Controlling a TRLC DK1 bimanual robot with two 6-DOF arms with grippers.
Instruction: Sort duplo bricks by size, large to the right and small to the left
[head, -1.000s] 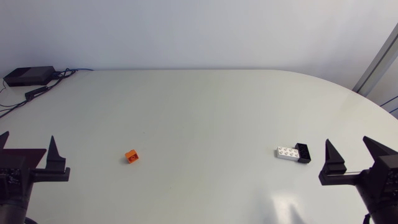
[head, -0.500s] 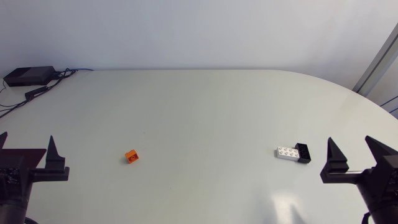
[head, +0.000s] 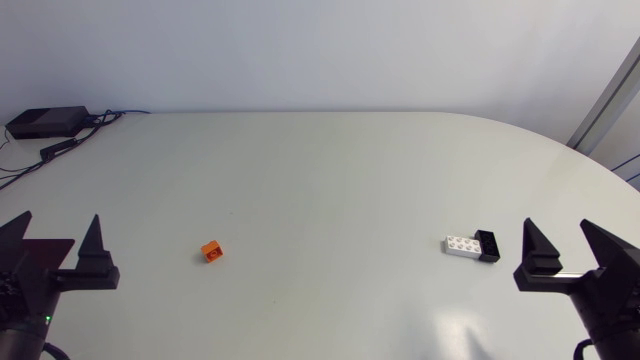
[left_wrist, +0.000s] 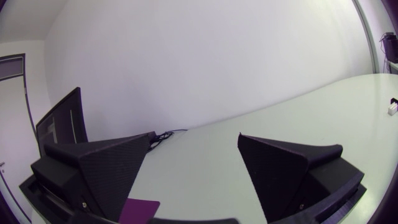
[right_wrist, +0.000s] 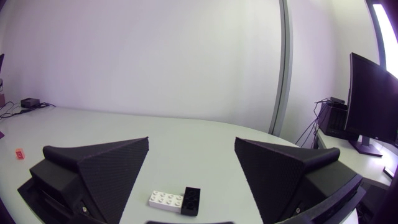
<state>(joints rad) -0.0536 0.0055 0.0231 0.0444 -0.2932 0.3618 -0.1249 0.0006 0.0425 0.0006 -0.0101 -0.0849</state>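
My left gripper (head: 58, 222) sits at the left edge of the table (head: 330, 170), jaws spread wide with nothing between them. The small orange brick (head: 211, 250) lies alone on the left half, apart from it. My right gripper (head: 557, 230) is at the right edge, jaws equally wide and empty, and the long white brick (head: 461, 246) and a black brick (head: 487, 245) touch end to side just ahead of it.

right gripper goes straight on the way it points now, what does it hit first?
Unclear whether it hits anything; it may pass over the white brick and the black brick touching it, just ahead of the right gripper.
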